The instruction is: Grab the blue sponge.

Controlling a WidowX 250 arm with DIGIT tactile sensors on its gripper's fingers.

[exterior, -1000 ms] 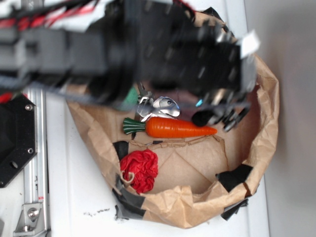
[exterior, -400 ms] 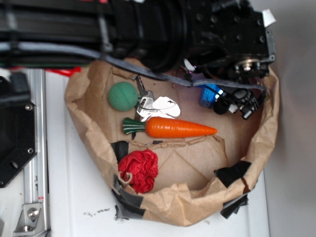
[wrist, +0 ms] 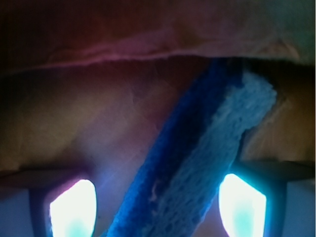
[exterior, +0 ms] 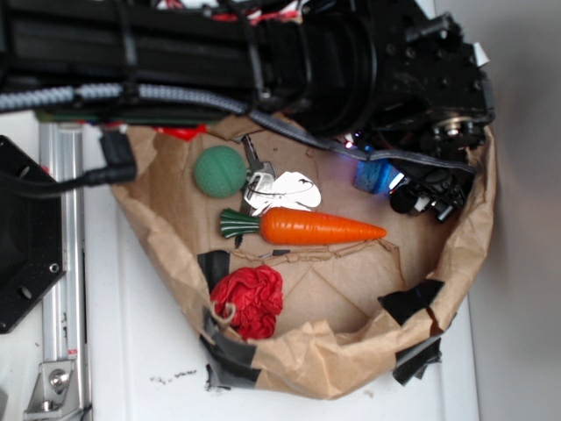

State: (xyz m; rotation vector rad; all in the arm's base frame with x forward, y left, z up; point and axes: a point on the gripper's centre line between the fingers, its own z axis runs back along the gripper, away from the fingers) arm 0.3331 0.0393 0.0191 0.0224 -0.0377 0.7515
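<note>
The blue sponge (exterior: 372,174) lies inside the brown paper bag (exterior: 469,219), at its upper right, just under the black arm. My gripper (exterior: 412,189) reaches down next to it, and the arm hides part of the sponge. In the wrist view the blue sponge (wrist: 197,163) runs slantwise between my two glowing fingertips (wrist: 73,207), its lighter porous edge turned to the right. There is a wide gap on the left and a narrow one on the right. The gripper (wrist: 158,207) is open around the sponge.
An orange toy carrot (exterior: 311,228) lies across the bag's middle. A green ball (exterior: 219,171) and a shiny metal piece (exterior: 280,189) sit at the upper left, a red cloth ball (exterior: 250,300) at the lower left. The bag wall rises close to the gripper's right.
The arm has swung toward the top of the picture, uncovering the green ball. The gripper has come down at the bag's right side, and the sponge now shows beside it.
</note>
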